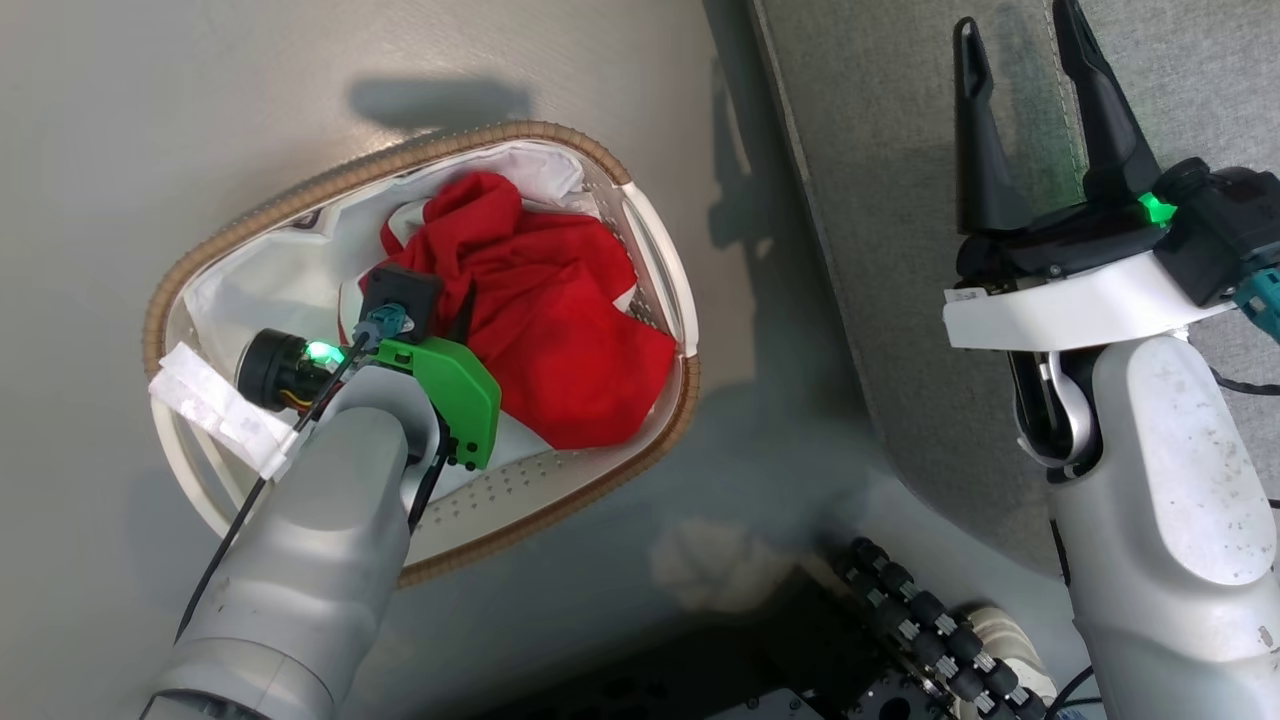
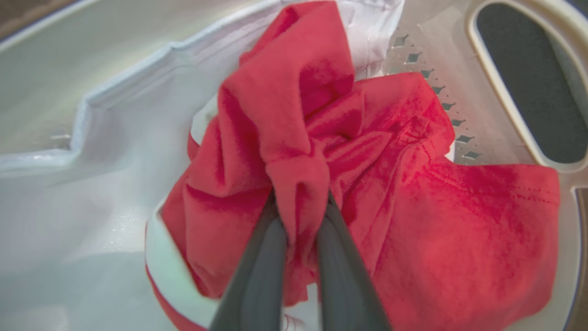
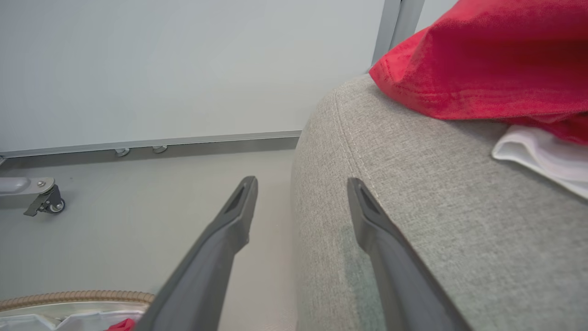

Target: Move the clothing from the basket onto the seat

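Fabric lies heaped in the basket: a crumpled red garment sits on the white liner, bunched toward the rim nearest the seat. The left gripper is down inside the basket. Its two dark fingers are drawn nearly together, with a raised fold of the red garment pinched between them. The rest of that cloth lies on the liner and against the basket's perforated wall.

The basket stands on the grey floor, just beside the seat's edge. The right gripper hangs at that edge of the seat, close to the stitched seam, its fingers spread wide apart and holding nothing.

In the right wrist view a second red garment lies on top of the seat near its rounded corner. A white piece of cloth shows beneath it — whether trim or a separate piece, I cannot tell.
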Available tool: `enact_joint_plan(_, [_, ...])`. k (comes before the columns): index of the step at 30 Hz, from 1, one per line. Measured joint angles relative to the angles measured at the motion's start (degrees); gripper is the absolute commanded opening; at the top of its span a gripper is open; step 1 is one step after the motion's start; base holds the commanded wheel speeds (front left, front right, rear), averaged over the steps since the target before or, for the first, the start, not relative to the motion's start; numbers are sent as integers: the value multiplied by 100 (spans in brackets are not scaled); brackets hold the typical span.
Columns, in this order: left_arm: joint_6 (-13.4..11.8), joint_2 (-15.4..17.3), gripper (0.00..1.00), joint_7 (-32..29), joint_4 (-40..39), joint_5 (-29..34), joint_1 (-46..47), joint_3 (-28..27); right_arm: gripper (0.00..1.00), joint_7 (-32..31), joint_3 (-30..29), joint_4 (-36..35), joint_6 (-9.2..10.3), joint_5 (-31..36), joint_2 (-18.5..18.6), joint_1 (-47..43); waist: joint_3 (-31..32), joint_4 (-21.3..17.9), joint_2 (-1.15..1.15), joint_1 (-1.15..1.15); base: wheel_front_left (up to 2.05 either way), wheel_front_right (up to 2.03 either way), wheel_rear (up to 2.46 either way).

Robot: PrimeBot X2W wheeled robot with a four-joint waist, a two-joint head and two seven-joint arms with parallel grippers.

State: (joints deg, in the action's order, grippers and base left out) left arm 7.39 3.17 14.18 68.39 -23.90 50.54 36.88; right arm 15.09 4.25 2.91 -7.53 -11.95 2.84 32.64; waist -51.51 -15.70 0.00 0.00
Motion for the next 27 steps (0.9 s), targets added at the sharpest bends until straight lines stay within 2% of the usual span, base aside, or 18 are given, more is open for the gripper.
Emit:
enact_joint_plan(8, [0,-8,0,78,-394,-305,-221,122,100,0,-3,291,1,309,-4,-77,416,121,0,0,0,0,0])
enact_joint_plan(12, [0,159,0,86,-957,-323,-450,79,100,0,-37,493,0,548,-7,-195,753,202,0,0,0,0,0])
enact_joint_plan(21, [0,421,0,86,-2127,34,-1133,-24,100,1,-147,832,0,802,-7,-634,1731,425,0,0,0,0,0])
enact_joint_plan(27, [0,544,0,86,-2749,252,-1251,-108,100,0,-157,1038,0,840,-7,-1053,2498,581,0,-1,0,0,0])
